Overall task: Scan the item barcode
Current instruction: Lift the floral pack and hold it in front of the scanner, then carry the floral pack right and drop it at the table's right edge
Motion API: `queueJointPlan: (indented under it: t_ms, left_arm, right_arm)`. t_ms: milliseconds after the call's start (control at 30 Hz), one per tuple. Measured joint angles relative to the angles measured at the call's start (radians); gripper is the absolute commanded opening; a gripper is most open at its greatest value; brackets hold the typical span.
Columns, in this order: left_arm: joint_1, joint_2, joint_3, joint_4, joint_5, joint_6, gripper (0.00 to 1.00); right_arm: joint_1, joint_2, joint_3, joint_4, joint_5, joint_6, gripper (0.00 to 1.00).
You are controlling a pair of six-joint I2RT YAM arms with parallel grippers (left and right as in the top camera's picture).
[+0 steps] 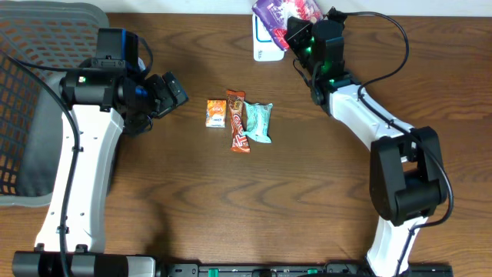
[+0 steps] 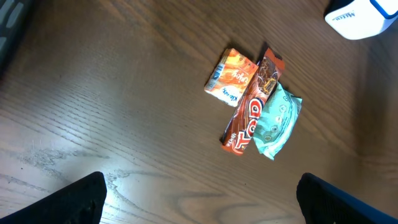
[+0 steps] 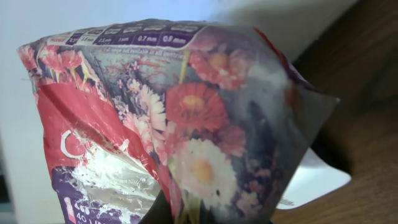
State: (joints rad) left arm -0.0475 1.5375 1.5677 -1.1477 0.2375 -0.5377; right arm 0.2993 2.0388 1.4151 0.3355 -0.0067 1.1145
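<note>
Floral packet [image 3: 186, 124] fills the right wrist view, pinched from below by the right gripper [image 1: 292, 29], whose jaws are closed tight on it. This close view alone gives its look: a glossy, crinkled film printed with red, pink and white daisy-like flowers, a red panel at lower left, a purple band of small white figures along the top edge, and glare on the creases. No barcode can be made out on the face shown. In the overhead view the same packet is only a small pink-and-purple shape at the top edge of the frame, right of centre, above a white device [image 1: 265, 45] with blue markings, which the left wrist view catches in its upper right corner. The left gripper [image 2: 199, 208] holds nothing, its dark fingers [image 2: 74, 202] spread wide at the bottom corners of that view. Beyond them, three snacks lie close together on the wooden table [image 1: 307, 192]: an orange sachet [image 1: 216, 113], a red-brown bar [image 1: 237, 121] and a mint-green wrapper [image 1: 258, 121]. The overhead view shows the dark mesh basket [image 1: 23, 77] at the far left.
</note>
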Motion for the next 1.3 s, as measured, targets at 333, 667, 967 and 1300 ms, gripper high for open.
queueJointPlan:
  t_ms: [333,667,967,1300]
  left_arm:
    - [0.000,0.000,0.000,0.000,0.000,0.000,0.98]
    - [0.000,0.000,0.000,0.000,0.000,0.000,0.98]
    - [0.000,0.000,0.000,0.000,0.000,0.000,0.98]
    - [0.000,0.000,0.000,0.000,0.000,0.000,0.98]
  right_arm:
    - [-0.172,0.027,0.146,-0.195,-0.211,-0.125,0.01]
    - [-0.581,0.018,0.259,-0.804,-0.254,-0.306,0.01]
    - [-0.892,0.018,0.259,-1.006,-0.143,-0.397,0.22]
    - [-0.995,0.014,0.259,-1.030,-0.135,-0.443,0.97]
